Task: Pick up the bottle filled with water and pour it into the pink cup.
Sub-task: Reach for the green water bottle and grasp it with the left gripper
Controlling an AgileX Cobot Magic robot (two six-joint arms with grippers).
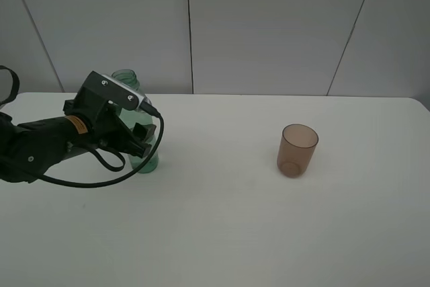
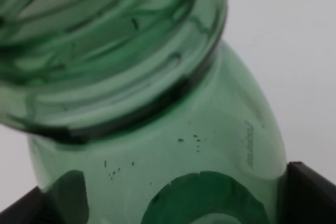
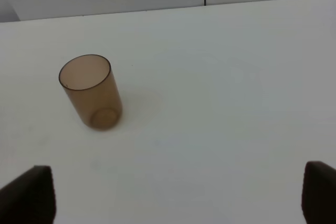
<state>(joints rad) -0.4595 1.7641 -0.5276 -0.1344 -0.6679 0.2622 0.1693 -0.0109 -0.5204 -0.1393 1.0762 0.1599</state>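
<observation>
We see the tall transparent green plastic bottle [image 1: 125, 78] with a threaded, capless neck standing upright on the white tabletop [image 1: 215, 233], toward the left and not far from the pale panelled wall [image 1: 269, 25] behind. The left gripper [image 1: 142, 144], at the end of the black left arm [image 1: 40, 146] that reaches in low from the left edge, sits around the lower half of the bottle, with its jaws spread wide and one to either side of the green body. In the left wrist view the bottle fills nearly the whole picture, its open mouth and rounded shoulder up close, and the dark fingers [image 2: 310, 192] show only at the two lower corners, right at the bottle's sides; we cannot tell whether the pads actually press on the plastic, and the bottle's base rests on the table. We cannot make out whether there is water inside. The small translucent brownish-pink plastic cup [image 1: 297, 150], slightly tapered and without a handle, stands upright and well apart from the bottle, over on the right half of the table. The right gripper [image 3: 173, 195] is out of the high view; its own camera shows its two dark fingertips far apart and released, with nothing between them, hanging above bare tabletop with the cup some way off.
</observation>
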